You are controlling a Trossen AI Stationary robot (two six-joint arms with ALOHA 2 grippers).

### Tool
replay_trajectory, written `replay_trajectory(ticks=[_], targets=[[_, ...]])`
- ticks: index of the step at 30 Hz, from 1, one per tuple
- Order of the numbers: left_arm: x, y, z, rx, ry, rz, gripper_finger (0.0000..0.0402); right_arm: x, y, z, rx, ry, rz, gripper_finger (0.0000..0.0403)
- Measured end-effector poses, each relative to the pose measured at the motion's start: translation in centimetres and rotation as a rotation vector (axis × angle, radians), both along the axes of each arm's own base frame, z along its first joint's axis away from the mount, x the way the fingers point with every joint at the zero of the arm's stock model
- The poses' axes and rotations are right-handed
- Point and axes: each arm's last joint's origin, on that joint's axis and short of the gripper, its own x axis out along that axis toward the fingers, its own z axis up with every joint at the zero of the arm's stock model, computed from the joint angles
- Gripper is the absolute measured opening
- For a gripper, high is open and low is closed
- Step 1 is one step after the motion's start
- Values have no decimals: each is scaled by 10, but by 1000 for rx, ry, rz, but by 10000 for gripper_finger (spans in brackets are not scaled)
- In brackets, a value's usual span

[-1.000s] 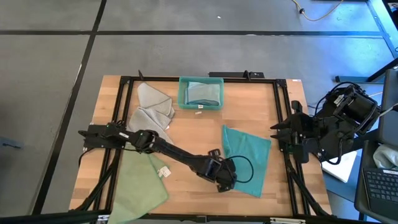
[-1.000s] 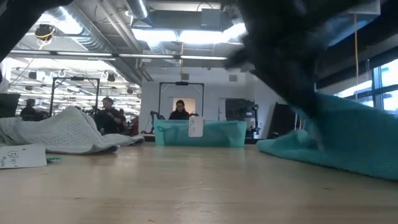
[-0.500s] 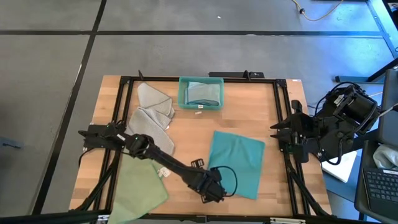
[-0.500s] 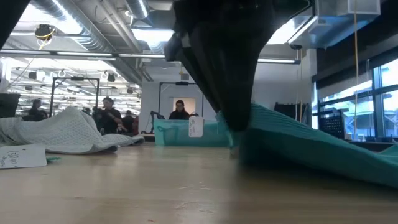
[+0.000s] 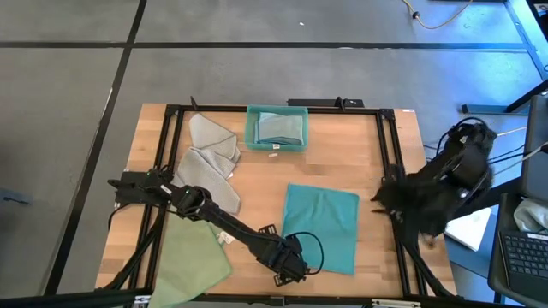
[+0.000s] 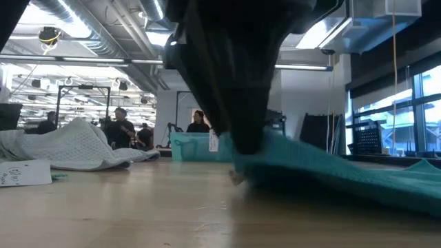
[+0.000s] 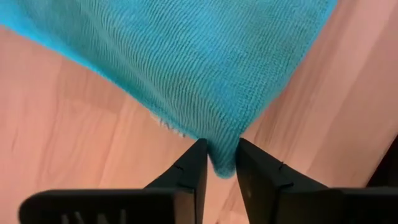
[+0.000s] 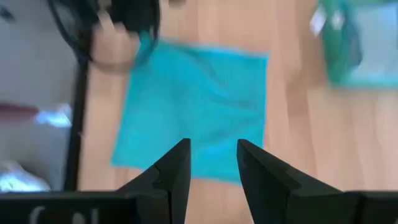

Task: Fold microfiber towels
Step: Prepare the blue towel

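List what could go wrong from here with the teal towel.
The left tool has the teal towel's corner between its fingers; lifting away now may drag that corner and wrinkle the flat cloth. The towel's near edge lies close to the table's front edge, so a tug could pull it off.

Teal towel [image 5: 320, 225] dragged leftward and toward the near edge; no longer bunched and tilted by the right rail, now spread flat as a near-square on the wood. Left gripper [image 5: 289, 271] stayed on the towel's near left corner; corner tip seen between the fingers [image 7: 189, 171] in the wrist view, jaws parted slightly more than a second ago. Right arm [image 5: 432, 192] swung off its parked pose at the right edge, blurred mid-move, turned toward the towel.
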Motion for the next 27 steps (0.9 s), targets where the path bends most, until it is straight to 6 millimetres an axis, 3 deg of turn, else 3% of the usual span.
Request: replay_trajectory(ticks=[4,12,17,22,27], targets=[[-3,0,0,-39,42,21,81,7,19,-49,74,64,23,133],[-9,-9,8,-73,68,-5,79,21,51,-137,372,31,126,133],[-15,-5,23,-44,75,-30,78,20,51,-178,409,12,126,133],[-25,17,57,92,38,5,78,20,44,-218,400,12,74,133],[-21,41,83,208,-110,118,78,19,37,-254,366,39,44,133]])
